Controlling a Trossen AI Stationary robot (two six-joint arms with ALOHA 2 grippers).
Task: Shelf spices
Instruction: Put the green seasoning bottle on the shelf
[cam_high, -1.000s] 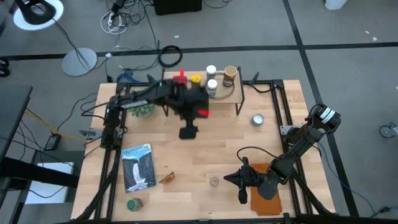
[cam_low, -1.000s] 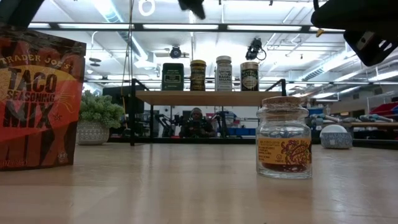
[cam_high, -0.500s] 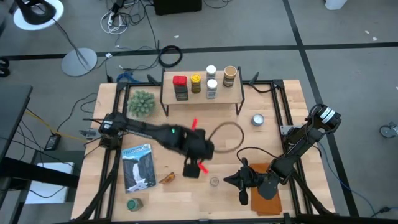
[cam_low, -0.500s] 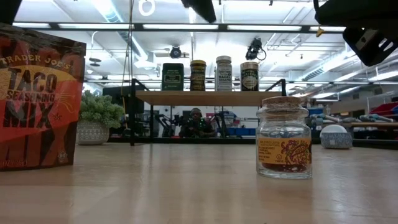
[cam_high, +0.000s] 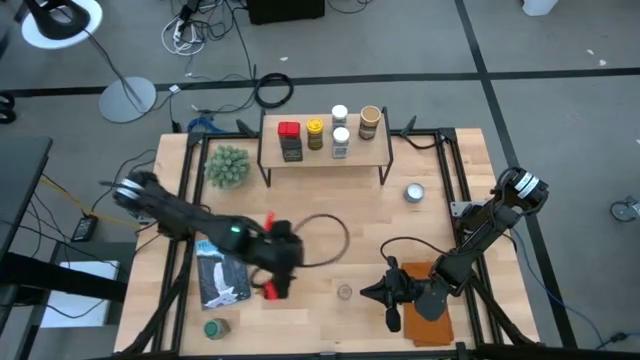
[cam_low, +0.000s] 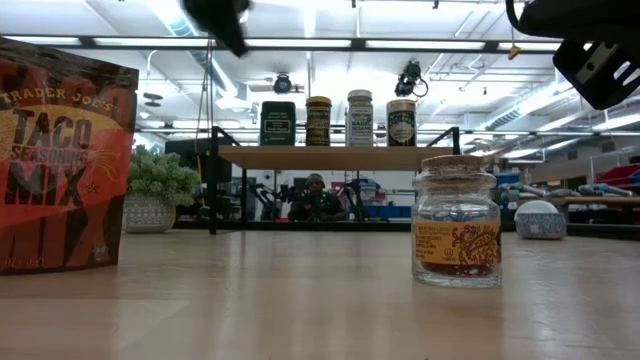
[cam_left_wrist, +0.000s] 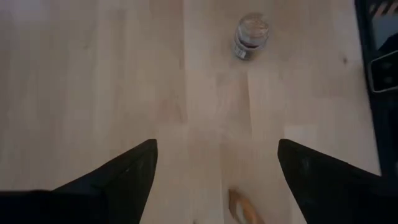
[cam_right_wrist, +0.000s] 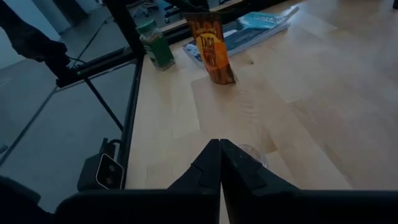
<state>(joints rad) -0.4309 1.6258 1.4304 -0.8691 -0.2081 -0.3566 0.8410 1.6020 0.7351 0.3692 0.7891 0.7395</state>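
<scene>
Left gripper (cam_high: 272, 285), fingers spread and empty, hovers near the taco packet (cam_high: 268, 287); I'd descend squarely and pinch its top edge before carrying it to the shelf (cam_high: 322, 155).

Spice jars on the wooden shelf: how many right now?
5. On the low light-wood shelf with black legs, from the left arm's side: red-lidded dark jar, yellow-lidded jar, two white-lidded jars, one behind the other, brown-lidded jar. The low view shows four.

shelf (cam_high: 325, 150): light wood, black legs | taco packet (cam_low: 62, 160): orange-red
</scene>
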